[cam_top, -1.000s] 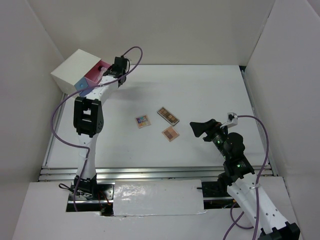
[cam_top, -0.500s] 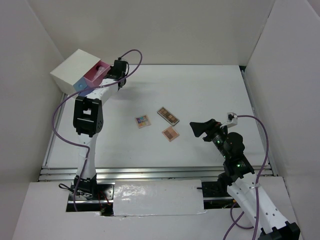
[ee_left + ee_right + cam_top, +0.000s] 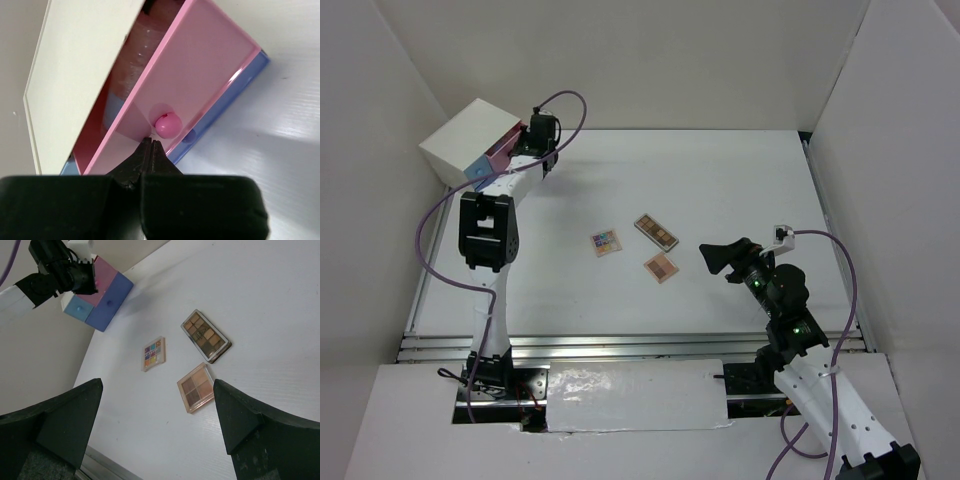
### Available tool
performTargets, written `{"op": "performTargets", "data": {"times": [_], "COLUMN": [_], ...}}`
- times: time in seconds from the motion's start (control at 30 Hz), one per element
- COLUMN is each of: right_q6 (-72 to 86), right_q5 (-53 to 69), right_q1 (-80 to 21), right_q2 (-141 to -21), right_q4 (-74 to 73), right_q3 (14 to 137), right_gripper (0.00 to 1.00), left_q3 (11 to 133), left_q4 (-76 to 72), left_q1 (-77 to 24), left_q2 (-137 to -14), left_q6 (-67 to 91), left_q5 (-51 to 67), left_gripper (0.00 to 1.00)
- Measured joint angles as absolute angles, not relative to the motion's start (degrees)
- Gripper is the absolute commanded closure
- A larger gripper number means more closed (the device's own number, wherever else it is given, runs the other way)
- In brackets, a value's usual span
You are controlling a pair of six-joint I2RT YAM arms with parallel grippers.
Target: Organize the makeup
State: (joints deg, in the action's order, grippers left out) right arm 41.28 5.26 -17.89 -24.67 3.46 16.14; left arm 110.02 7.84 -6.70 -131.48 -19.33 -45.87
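Left pincer [image 3: 150, 145]: the two fingers are pressed fully together and grip nothing. Their joined tips meet the front of the pink drawer [image 3: 200, 65], just beside its round pink knob [image 3: 167, 124], which lies free to one side of the tips rather than between them. The pink drawer stands partly drawn out of the white box [image 3: 75, 70]. In the gap beyond the tips, inside the drawer, part of a clear bottle [image 3: 132, 55] shows; the rest of it is hidden by the box wall. A blue drawer [image 3: 240, 81] lies directly against the pink one on the side away from the box top, with the white worktop [image 3: 280, 150] next to it.

Right pincer [image 3: 156, 386]: the fingers are spread wide and empty, held above the worktop and well apart from the box. Three eyeshadow palettes lie flat and face up ahead of it, none touching another. Nearest, just ahead of the right-hand finger, is the square tan palette [image 3: 196, 387]. A little farther out, in line with the gap between the fingers, is the small multicoloured palette [image 3: 153, 353]. Beyond the tan one, farther from the pincer, is the long brown palette [image 3: 206, 336], set at an angle. Far ahead and toward the left-hand finger stands the box, with the left arm at its pink drawer.
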Motion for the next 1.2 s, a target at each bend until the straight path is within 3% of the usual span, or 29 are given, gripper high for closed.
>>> {"op": "performTargets", "data": {"times": [0.77, 0.87, 0.97, 1.0, 1.1, 1.2], "right_q6": [41.3, 41.28, 41.3, 41.28, 41.3, 41.3], "right_q5": [6.57, 6.76, 6.81, 6.9, 6.94, 6.92], "right_q1": [-17.89, -17.89, -17.89, -17.89, -17.89, -17.89], "right_q2": [-26.61, -26.68, -26.68, -26.65, -26.57, -25.98], "right_q4": [3.97, 4.03, 4.25, 4.29, 4.32, 4.32], "right_q3": [16.14, 16.14, 16.14, 16.14, 16.14, 16.14], "right_gripper": [0.0, 0.0, 0.0, 0.0, 0.0, 0.0], "left_q3": [112.07, 112.07, 111.33, 109.38, 99.79, 91.13], "left_q4": [0.86, 0.78, -0.27, -2.24, -9.58, -18.48], "left_q1": [-4.58, -4.6, -4.78, -5.1, -6.28, -9.08], "left_q2": [-135.79, -135.79, -135.63, -135.0, -132.03, -131.2], "left_q6": [-22.33, -22.39, -22.72, -23.2, -26.81, -31.62], "left_q5": [-51.55, -51.7, -51.81, -51.75, -52.99, -55.75], "left_gripper": [1.0, 0.92, 0.67, 0.51, 0.31, 0.2]}}
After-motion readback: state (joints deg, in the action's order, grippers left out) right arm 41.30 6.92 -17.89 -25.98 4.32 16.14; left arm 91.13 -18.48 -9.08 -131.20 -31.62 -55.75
